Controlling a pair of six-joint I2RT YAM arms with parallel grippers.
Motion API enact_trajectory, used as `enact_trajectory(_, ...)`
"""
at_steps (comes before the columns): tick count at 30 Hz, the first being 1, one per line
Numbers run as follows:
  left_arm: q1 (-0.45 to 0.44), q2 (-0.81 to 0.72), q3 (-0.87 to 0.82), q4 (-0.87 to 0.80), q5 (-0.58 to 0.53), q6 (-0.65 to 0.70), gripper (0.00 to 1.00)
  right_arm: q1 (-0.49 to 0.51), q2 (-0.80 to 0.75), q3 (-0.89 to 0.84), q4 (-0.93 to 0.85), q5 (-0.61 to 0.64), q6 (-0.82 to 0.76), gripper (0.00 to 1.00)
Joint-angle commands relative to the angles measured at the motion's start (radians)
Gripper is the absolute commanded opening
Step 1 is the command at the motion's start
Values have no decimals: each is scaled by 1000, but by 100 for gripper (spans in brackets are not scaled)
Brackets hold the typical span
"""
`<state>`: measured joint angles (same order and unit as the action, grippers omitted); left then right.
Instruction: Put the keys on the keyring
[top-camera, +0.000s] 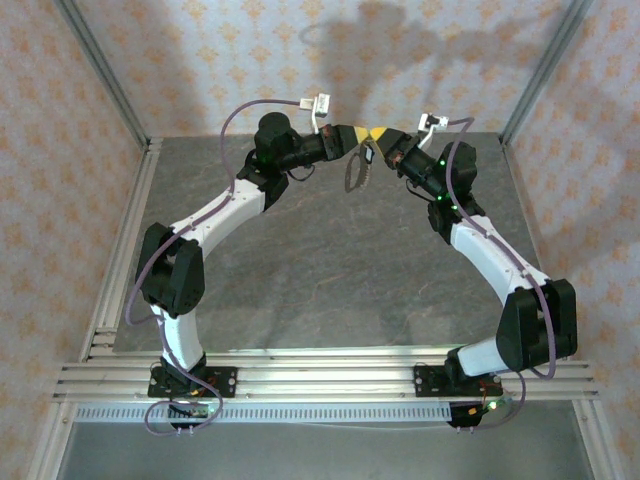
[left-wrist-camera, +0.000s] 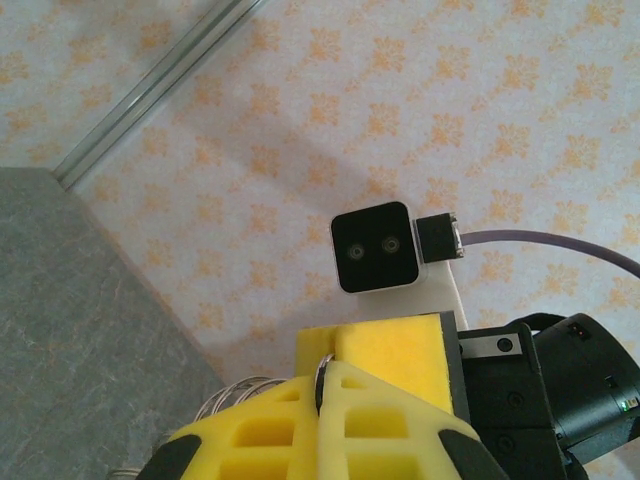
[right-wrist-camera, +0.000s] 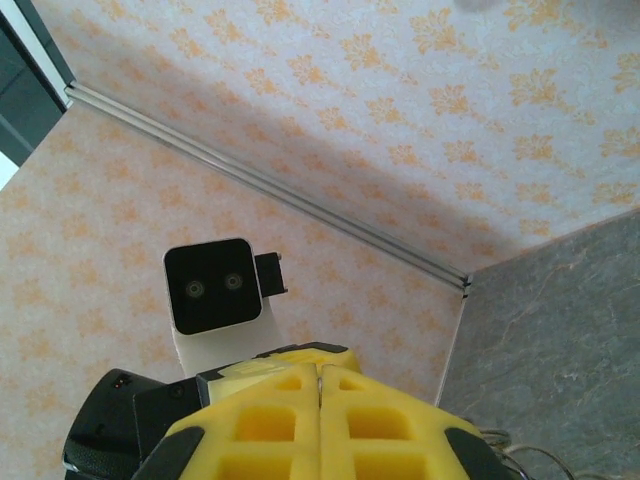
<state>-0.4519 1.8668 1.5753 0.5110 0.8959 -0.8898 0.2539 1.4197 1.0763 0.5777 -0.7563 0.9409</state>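
Both arms are raised at the back of the table, and their yellow fingertips meet tip to tip. My left gripper (top-camera: 352, 132) (left-wrist-camera: 325, 368) is shut on a thin metal ring edge (left-wrist-camera: 324, 385) of the keyring. The keyring's tan loop (top-camera: 356, 174) hangs below the two grippers, above the table. A small dark piece (top-camera: 368, 153), possibly the key's black head, hangs at its top. My right gripper (top-camera: 379, 134) (right-wrist-camera: 319, 374) is shut. A tiny metal glint shows in its seam, and I cannot tell what that is.
Silvery wire loops (left-wrist-camera: 232, 396) (right-wrist-camera: 505, 447) hang beside the fingers. The grey tabletop (top-camera: 330, 260) lies below, ringed by patterned walls and aluminium rails (top-camera: 330, 372). Each wrist view faces the other arm's camera (left-wrist-camera: 375, 247) (right-wrist-camera: 207, 285).
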Motion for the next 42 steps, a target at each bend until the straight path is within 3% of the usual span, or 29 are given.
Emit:
enact_trajectory(1,-9,-57,15,29,-3,20,0,6,-19,53,-46,-38,-81,0)
enact_trajectory(2,-8,-66,17,-1,-8,40,0,4,-28,67,-92,-39,-126,0)
enact_trajectory(3,-6,-77,18,-33,-17,62,8,-1,-35,82,-136,-45,-166,0)
enact_trajectory(5,2,-114,10,-104,-41,125,37,-21,-60,118,-237,-55,-262,0)
enact_trajectory(7,11,-149,-8,-140,-61,168,52,-44,-73,146,-304,-73,-331,0)
enact_trajectory(11,32,-187,-19,-180,-63,212,61,-79,-80,189,-364,-140,-413,0)
enact_trajectory(22,52,-172,30,-301,19,313,62,-86,-59,335,-606,-303,-671,0)
enact_trajectory(34,43,-147,75,-284,144,318,40,-85,-53,357,-693,-396,-728,0)
enact_trajectory(42,-2,-120,138,-379,205,405,38,-86,-53,355,-686,-437,-720,0)
